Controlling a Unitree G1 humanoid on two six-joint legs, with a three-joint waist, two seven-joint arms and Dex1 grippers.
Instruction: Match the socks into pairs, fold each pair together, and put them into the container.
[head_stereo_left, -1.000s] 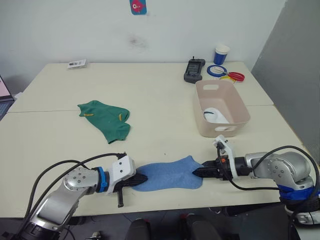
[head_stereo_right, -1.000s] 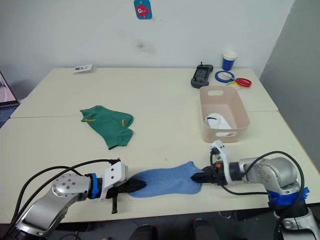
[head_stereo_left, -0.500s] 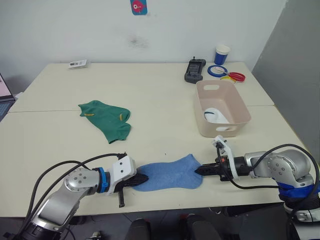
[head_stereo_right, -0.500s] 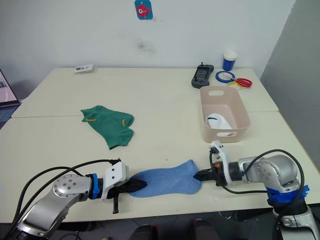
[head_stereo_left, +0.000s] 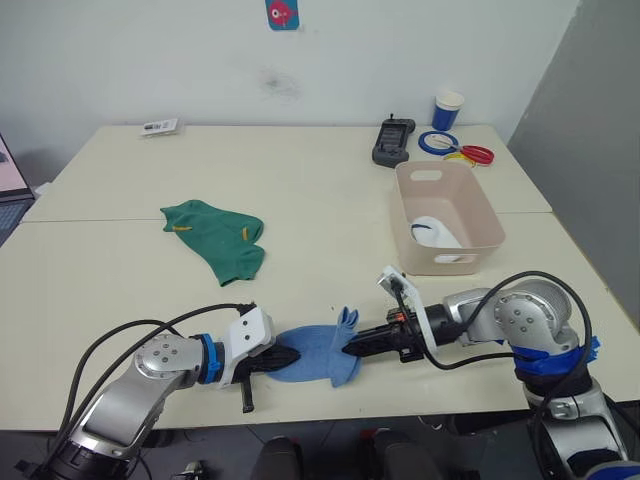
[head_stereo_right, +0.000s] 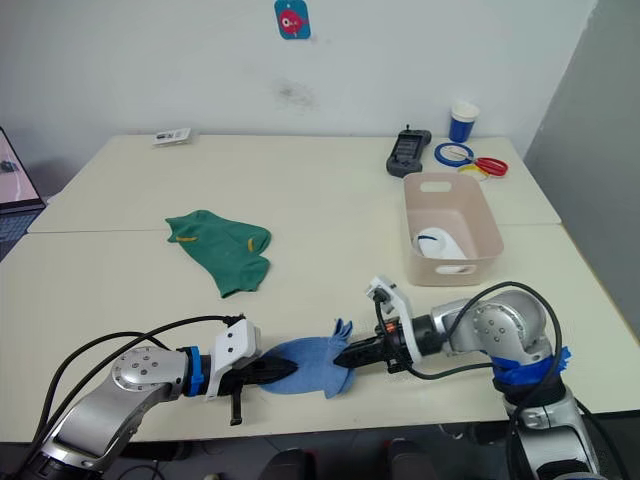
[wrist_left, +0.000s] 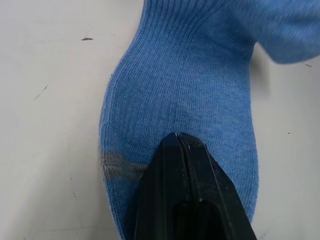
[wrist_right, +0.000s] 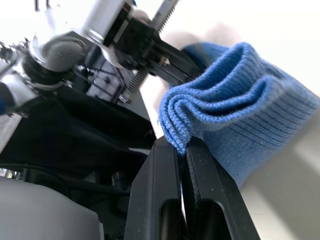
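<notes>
A light blue pair of socks (head_stereo_left: 318, 352) lies near the table's front edge. Its cuff end is lifted and bunched over the middle. My right gripper (head_stereo_left: 348, 349) is shut on that cuff (wrist_right: 240, 90), with cloth pinched between the fingers. My left gripper (head_stereo_left: 290, 356) is shut and its closed tips rest on the toe end (wrist_left: 190, 75). The dark green socks (head_stereo_left: 222, 240) lie overlapped at mid left. The pink-beige container (head_stereo_left: 405, 225) stands at the right with white socks (head_stereo_left: 432, 232) inside.
Along the back right are a black handset (head_stereo_left: 390, 140), a blue-and-white cup (head_stereo_left: 447, 108), tape rings (head_stereo_left: 437, 142) and red scissors (head_stereo_left: 473, 153). A small card (head_stereo_left: 158, 126) lies at the back left. Black cables trail from both arms over the front edge.
My right gripper closed on the blue cuff and carried it left, so the flat socks are now bunched toward my left gripper. The left gripper stayed put.
</notes>
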